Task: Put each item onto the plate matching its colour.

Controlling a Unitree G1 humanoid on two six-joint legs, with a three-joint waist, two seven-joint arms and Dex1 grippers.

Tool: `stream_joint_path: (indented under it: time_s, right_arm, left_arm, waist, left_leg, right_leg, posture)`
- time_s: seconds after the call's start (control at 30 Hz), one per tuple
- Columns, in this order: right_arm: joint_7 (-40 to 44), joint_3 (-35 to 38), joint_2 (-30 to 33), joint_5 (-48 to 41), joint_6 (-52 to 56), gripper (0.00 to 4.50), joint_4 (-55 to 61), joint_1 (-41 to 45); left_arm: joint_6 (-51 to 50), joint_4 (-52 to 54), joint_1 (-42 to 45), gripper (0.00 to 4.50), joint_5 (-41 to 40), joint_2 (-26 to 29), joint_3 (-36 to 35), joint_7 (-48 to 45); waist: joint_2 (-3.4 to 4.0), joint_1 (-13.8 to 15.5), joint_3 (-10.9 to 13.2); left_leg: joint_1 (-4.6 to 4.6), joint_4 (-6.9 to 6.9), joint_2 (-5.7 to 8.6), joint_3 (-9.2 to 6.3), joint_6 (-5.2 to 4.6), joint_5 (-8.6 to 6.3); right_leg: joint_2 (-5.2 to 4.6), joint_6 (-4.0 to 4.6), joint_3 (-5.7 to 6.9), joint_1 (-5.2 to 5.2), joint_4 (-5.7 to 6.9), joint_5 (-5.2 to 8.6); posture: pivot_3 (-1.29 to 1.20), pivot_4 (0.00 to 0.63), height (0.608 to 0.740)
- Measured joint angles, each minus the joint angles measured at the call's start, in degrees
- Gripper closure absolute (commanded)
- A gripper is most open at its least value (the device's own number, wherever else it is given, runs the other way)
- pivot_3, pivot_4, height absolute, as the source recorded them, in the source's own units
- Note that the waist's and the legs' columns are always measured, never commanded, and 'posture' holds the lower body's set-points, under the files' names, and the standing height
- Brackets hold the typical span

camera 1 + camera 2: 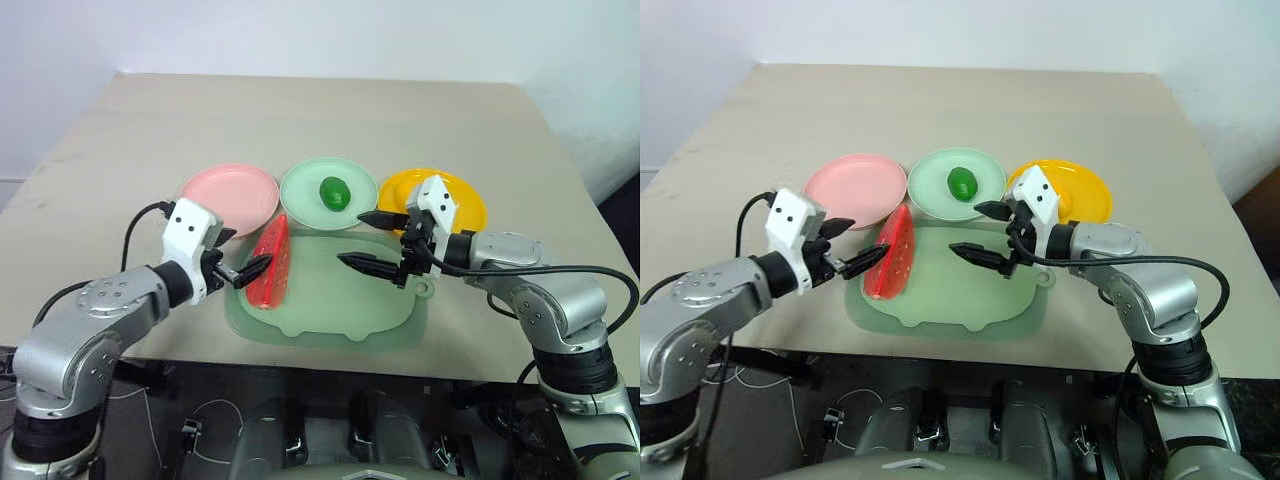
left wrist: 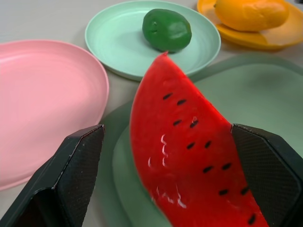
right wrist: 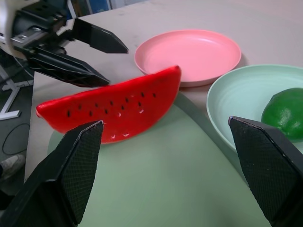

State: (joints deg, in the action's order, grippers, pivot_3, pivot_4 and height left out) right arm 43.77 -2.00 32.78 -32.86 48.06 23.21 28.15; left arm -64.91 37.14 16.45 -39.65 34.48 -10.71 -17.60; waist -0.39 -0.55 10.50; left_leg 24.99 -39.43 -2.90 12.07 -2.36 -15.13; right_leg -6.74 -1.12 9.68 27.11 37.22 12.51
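Watermelon wedge (image 1: 270, 264): on the pale green mat (image 1: 340, 300), at its left edge, just beside the pink plate (image 1: 229, 196). Left gripper (image 1: 243, 260): fingers apart, flanking the wedge, not clamped. Right gripper (image 1: 369, 240): fingers apart, above the mat, holding nothing. Green fruit (image 1: 334, 192) on mint plate (image 1: 305, 190); yellow fruit (image 2: 251, 13) on yellow plate (image 1: 468, 195), both beyond the mat

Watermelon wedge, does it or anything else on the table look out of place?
Yes. The watermelon wedge sits on the pale green mat, not on the pink plate, which has nothing on it. The green fruit and yellow fruit lie on matching plates. Nothing looks spilled or damaged.
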Motion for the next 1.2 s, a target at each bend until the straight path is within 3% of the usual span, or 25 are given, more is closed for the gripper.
stream_joint_path:
  time_s: [0.4, 0.77, 0.93, 1.2]
  right_arm:
    - [-0.7, 0.1, -0.1, 0.0, -0.7, 0.02, 0.1, -1.2]
    - [-0.5, 0.4, 0.1, 0.1, -1.5, 0.02, 0.1, -2.0]
    - [-0.5, 0.3, 0.0, 0.1, -2.4, 0.02, 0.1, -2.1]
    - [-0.7, 0.3, 0.2, 0.5, -2.8, 0.02, 0.1, -2.7]
  left_arm:
    - [-15.1, -3.8, 9.6, 0.00, -1.2, -8.9, 2.4, 7.8]
    - [-22.5, -1.6, 12.0, 0.00, -4.7, -5.0, -5.6, 4.9]
    - [-24.6, -1.1, 16.8, 0.00, -5.1, -9.7, -5.7, 5.8]
    - [-27.1, -5.4, 17.5, 0.00, -4.8, -16.3, -2.2, 6.7]
  waist:
    - [-0.03, -0.1, 0.0]
    - [-0.03, -0.1, 0.0]
    - [-0.06, 0.7, 0.0]
    - [-0.06, 0.9, 0.0]
  left_leg:
    - [-0.07, -0.03, -0.01, -0.01, -0.01, 0.01]
    - [-0.08, -0.04, 0.00, -0.01, 0.00, 0.01]
    - [-0.07, -0.23, 0.01, -0.07, -0.01, -0.02]
    - [-0.08, -0.28, -0.01, -0.11, -0.02, -0.01]
  right_leg:
    - [0.02, 0.00, 0.00, -0.05, 0.07, 0.00]
    - [0.02, 0.00, -0.01, -0.05, 0.12, 0.00]
    - [-0.02, -0.01, 0.00, -0.17, 0.09, 0.01]
    - [0.00, 0.00, 0.01, -0.16, 0.17, 0.00]
  posture:
    - [0.00, 0.150, 0.696]
    - [0.00, 0.150, 0.696]
    - [0.00, 0.150, 0.696]
    - [0.00, 0.150, 0.696]
